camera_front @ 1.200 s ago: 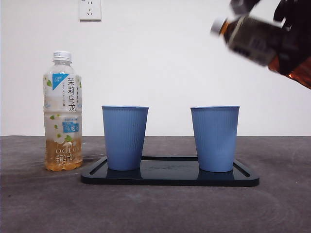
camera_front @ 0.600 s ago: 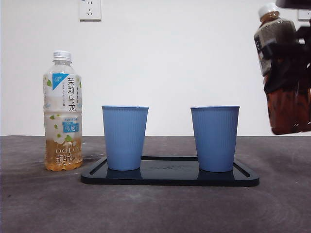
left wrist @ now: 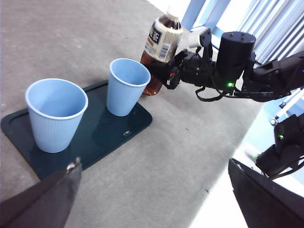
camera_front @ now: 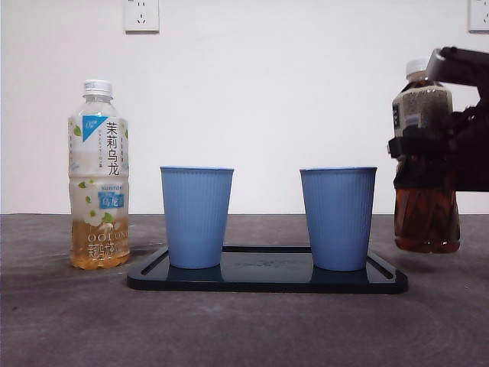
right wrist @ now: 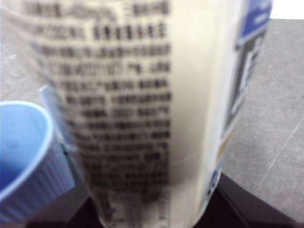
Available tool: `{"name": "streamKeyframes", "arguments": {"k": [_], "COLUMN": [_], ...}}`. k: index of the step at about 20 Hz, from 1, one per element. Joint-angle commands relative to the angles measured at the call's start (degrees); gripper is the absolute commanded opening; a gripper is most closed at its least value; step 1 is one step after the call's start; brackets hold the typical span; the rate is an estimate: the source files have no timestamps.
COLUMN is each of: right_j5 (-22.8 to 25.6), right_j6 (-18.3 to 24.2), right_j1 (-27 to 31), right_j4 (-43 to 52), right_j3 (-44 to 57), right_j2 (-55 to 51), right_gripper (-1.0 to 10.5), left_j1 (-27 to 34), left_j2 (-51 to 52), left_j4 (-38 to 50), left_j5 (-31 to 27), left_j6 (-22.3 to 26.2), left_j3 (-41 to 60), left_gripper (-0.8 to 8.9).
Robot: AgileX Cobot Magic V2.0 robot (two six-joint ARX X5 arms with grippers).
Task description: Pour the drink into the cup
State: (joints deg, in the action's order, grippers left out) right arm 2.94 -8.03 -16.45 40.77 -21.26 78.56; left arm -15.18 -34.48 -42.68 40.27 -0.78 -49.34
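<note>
The right gripper (camera_front: pixel 451 149) was clamped around the middle of the dark tea bottle (camera_front: pixel 425 164), jaws pressed against its label, which held the bottle upright with its white cap on top and its base just clear of the table (camera_front: pixel 244 329). That grip at mid-body probably served to keep the weight balanced for tilting and for setting down. The bottle hung at three o'clock from the right-hand blue cup (camera_front: pixel 338 218), just beside it and off the tray (camera_front: pixel 267 279), near enough for a pour yet apart from the rim. Both this cup and the left-hand blue cup (camera_front: pixel 196 216) stood upright on the dark tray, likely so that any spill stayed contained. In the left wrist view neither cup showed visible liquid. The oolong bottle (camera_front: pixel 98 176) stood at nine o'clock from the tray, capped and untouched. The left gripper (left wrist: pixel 152 199) waited well back from the tray, jaws spread apart and holding nothing.
</note>
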Motion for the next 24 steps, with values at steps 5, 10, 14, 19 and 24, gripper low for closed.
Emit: {"name": "streamKeyframes", "arguments": {"k": [5,10,14,19,24], "right_j5": [-1.5,-1.5,-1.5,-1.5,-1.5], "right_j6": [-1.0,-0.3,-0.1,1.0,0.9], "right_j1": [-0.1,-0.1,-0.1,-0.3,-0.3], "right_j4": [6.9,6.7,5.7,3.7,1.9], "right_j3": [-1.1,-1.1,-1.1,-1.1,-1.1], "right_j2": [5.7,6.2,6.2,5.9,5.3], "right_gripper": [1.9,2.4,2.8,3.3,3.7], "left_j1": [-0.2,-0.2,-0.2,-0.2,-0.2], "left_j2": [-0.2,-0.2,-0.2,-0.2,-0.2], "left_j4": [0.3,0.3,0.2,0.2,0.1], "left_j5": [-0.3,-0.5,-0.5,-0.5,-1.8], "left_j6": [0.1,0.1,0.1,0.1,0.1], "left_j3": [-1.0,-1.0,-1.0,-1.0,-1.0], "left_gripper": [4.97,4.97,4.97,4.97,4.97]}}
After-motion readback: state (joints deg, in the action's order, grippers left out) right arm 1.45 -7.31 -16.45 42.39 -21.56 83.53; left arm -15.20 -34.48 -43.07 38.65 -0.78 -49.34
